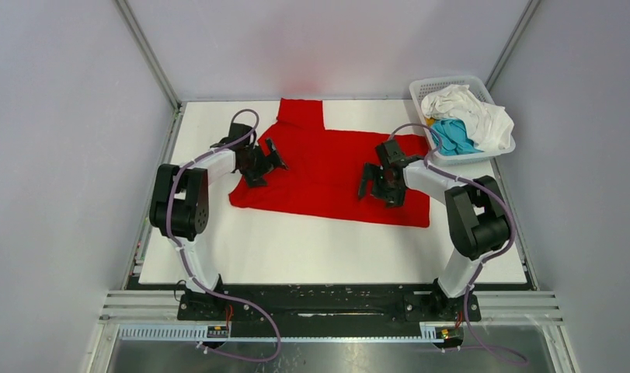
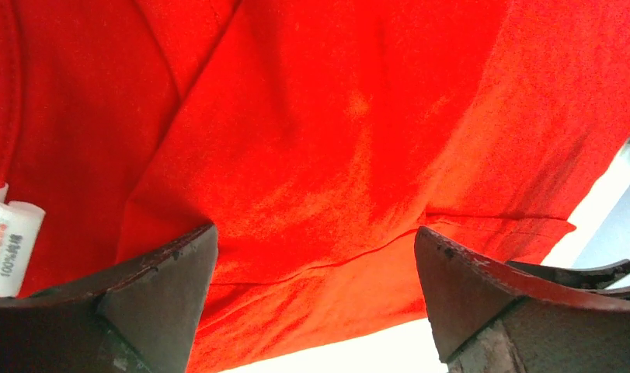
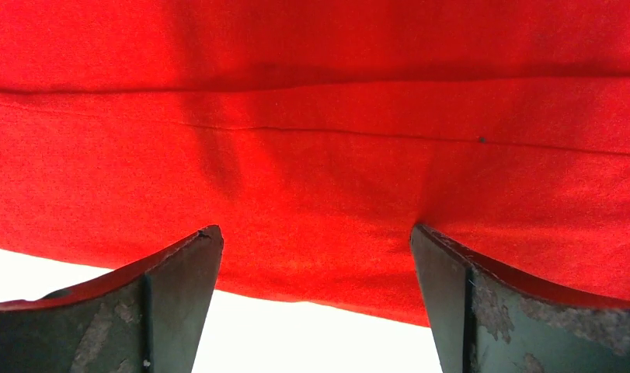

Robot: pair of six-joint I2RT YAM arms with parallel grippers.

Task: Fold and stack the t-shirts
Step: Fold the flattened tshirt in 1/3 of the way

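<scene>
- My left gripper (image 1: 271, 161) hangs over the red t-shirt (image 1: 327, 167) at the shirt's 9 o'clock side, fingers spread wide apart, with red cloth and a bit of white table showing between them.
- In my left wrist view, the left gripper (image 2: 315, 233) shows both dark fingers low in the picture. Creased red t-shirt (image 2: 335, 132) fills the space above them, and a white care label (image 2: 8, 241) sits at the 9 o'clock edge of that view.
- My right gripper (image 1: 376, 183) is over the same shirt toward its 3 o'clock side, and its fingers are also parted.
- In my right wrist view, the right gripper (image 3: 315, 233) frames the red t-shirt (image 3: 319, 140). A stitched hem runs across, and the cloth's edge meets the white table (image 3: 296, 342) between the fingers.
- I cannot tell whether either pair of fingertips is touching the cloth.
- The red t-shirt lies spread mostly flat on the white table (image 1: 296, 249), from the middle toward 12 o'clock, with one part reaching the far edge.
- The white lattice basket (image 1: 420, 87) stands at the table's 2 o'clock corner, just beside the shirt's edge.
- A crumpled white t-shirt (image 1: 471, 109) is heaped in the basket, and a teal-blue t-shirt (image 1: 454, 136) is tucked against it on the 7 o'clock side.
</scene>
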